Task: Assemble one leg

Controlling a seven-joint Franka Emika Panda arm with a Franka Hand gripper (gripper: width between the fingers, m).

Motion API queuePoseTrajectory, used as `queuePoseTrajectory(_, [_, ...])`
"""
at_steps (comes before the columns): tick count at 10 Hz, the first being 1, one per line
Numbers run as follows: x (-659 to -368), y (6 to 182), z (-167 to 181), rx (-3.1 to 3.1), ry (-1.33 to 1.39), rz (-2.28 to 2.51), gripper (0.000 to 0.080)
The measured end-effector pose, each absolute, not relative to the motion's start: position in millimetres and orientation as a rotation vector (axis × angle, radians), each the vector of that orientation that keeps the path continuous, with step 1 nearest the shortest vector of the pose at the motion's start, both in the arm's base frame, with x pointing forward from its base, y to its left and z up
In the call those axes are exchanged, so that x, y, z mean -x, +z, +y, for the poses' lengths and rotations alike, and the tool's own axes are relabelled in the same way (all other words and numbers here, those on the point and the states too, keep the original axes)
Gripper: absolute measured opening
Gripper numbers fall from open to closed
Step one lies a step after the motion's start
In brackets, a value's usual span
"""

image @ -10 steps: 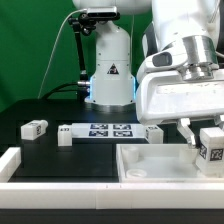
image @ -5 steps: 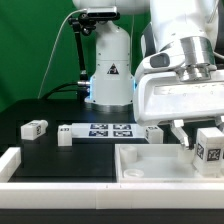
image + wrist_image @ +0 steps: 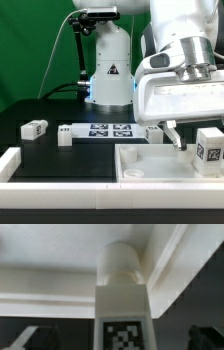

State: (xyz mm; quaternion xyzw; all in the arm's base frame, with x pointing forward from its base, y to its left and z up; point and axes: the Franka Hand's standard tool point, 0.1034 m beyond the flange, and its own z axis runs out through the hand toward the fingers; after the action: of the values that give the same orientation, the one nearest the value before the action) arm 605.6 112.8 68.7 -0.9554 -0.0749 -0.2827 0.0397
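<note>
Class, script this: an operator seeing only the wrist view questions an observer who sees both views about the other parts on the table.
Operator: Any spare besides the small white plastic tagged leg framed by my gripper?
Observer: Yes, another tagged white block lies on the black table, at the exterior view's left.
Operator: Beside it?
Observer: A second white block, then the flat white marker board.
Operator: The tray?
Observer: The large white square rimmed tray sits toward the exterior view's right.
</note>
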Motion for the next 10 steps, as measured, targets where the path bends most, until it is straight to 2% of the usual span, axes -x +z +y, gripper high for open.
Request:
queuePoseTrajectory(1, [-605.7,69.1,112.9,2.928,-0.864,-0.230,0.0649])
queuePoseTrajectory(3, [-609.1,87.4,114.6,2.933,-0.827,-0.232,0.0649])
queuePoseTrajectory(6, [-615.4,98.1,115.4,2.949,-0.727,-0.232,0.0649])
queuePoseTrajectory(8, [-613.7,90.5,111.8,2.986,-0.447,-0.236,0.0649])
queuePoseTrajectory(9, [-619.6,94.4,109.7,2.990,-0.388,-0.234,0.0649])
queuePoseTrajectory(10, [-614.1,90.6,108.1,2.996,-0.222,-0.239,0.0649])
